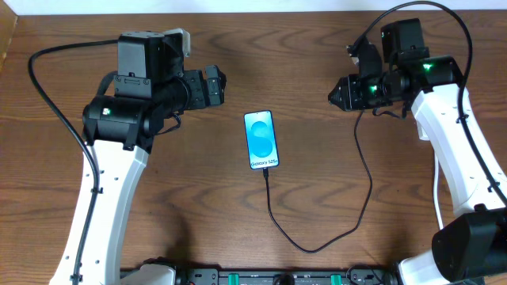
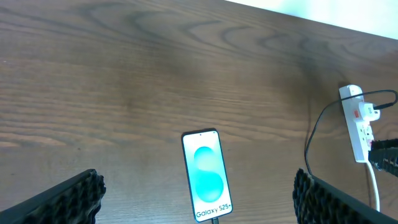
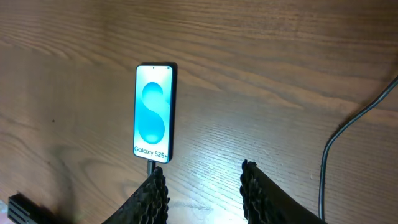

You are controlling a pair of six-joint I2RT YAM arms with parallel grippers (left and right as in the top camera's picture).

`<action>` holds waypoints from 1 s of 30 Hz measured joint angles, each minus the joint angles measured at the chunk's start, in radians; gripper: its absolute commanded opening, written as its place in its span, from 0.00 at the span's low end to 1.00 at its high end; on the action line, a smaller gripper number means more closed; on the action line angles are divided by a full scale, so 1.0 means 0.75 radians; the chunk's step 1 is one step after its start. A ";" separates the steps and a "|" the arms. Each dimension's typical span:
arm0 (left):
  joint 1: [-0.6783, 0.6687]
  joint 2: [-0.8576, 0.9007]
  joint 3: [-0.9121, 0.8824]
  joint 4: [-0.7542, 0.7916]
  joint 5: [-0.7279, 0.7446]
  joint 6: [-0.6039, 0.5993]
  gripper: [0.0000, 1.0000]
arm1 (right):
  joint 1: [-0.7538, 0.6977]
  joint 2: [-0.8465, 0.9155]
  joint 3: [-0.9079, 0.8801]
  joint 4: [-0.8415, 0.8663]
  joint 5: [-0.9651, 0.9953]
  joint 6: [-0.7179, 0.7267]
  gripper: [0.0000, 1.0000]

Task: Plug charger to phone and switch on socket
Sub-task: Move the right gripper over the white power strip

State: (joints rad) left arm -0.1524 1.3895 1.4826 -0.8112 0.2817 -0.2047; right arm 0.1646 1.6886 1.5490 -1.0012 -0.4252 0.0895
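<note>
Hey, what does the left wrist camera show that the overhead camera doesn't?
Only the left wrist view: the socket, a white strip at the right edge, with the white adapter head on it.
Only the overhead: the left arm, the right arm, and the charger cable in its whole loop, from the phone's end to near the right arm.
Both: the phone, blue screen up, on the wooden table.
</note>
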 measured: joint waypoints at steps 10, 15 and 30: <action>0.000 -0.001 0.000 0.000 0.000 0.000 0.98 | 0.000 0.000 0.000 0.000 0.000 0.001 0.37; 0.000 0.000 0.000 0.000 0.000 0.000 0.98 | 0.000 0.000 0.000 0.000 0.001 0.000 0.36; 0.000 -0.001 0.000 -0.001 -0.001 0.000 0.98 | -0.188 0.006 0.316 -0.233 0.013 -0.071 0.09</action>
State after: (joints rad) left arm -0.1524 1.3891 1.4826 -0.8116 0.2813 -0.2047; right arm 0.0235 1.6928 1.7863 -1.1759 -0.4152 0.0360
